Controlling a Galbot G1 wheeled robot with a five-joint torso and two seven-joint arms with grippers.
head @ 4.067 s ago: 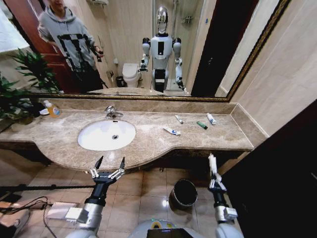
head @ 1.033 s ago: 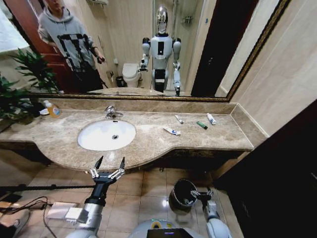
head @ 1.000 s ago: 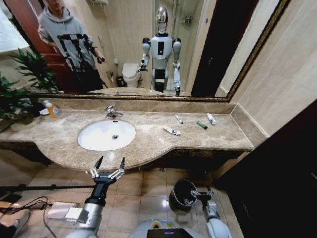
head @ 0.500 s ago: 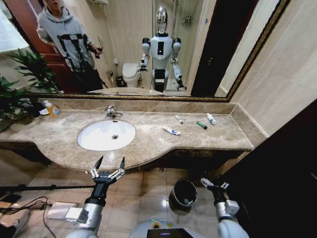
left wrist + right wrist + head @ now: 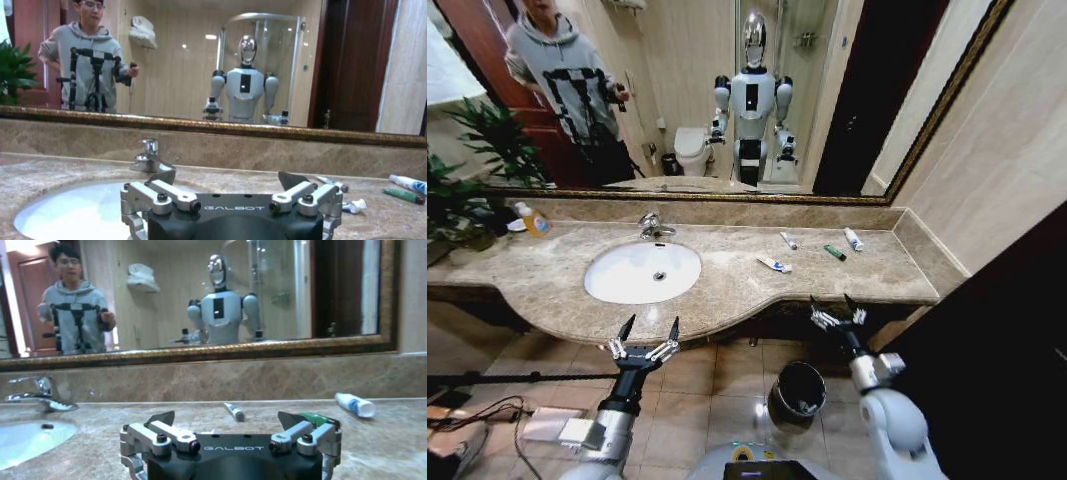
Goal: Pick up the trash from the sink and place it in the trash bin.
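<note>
1. Your left gripper [image 5: 646, 333] hangs just off the bench's [image 5: 547, 280] front edge, at about 6 o'clock from the sink [image 5: 642, 271], with its fingers spread wide and nothing between them.
2. Your right gripper [image 5: 836, 310] sits at the bench's front lip, at about 6 o'clock from the trash, fingers also spread wide and empty.
3. The trash bin [image 5: 797, 392] stands on the tiled floor [image 5: 717, 385] below the bench overhang, at about 7 o'clock from the right gripper, with a small pale bit showing inside it.
4. Four pieces of trash lie on the bench, at about 3 o'clock from the sink, none in the basin: a white-and-blue tube [image 5: 774, 264] nearest the basin, a small white tube [image 5: 788, 240] behind it, a dark green tube [image 5: 835, 253], and a white tube [image 5: 854, 239] nearest the right wall.
5. In the right wrist view the small white tube [image 5: 234, 411] lies ahead between the fingers, the green tube [image 5: 316, 418] just past one fingertip, and the white tube [image 5: 355, 404] farther off to that side.
6. You have open bench between the tubes and the front edge; the backsplash and mirror frame [image 5: 727, 198] close the far side.
7. A faucet [image 5: 651, 226] stands at 12 o'clock from the basin, and a yellow soap bottle [image 5: 531, 219] sits at about 10 o'clock, well apart from the trash.
</note>
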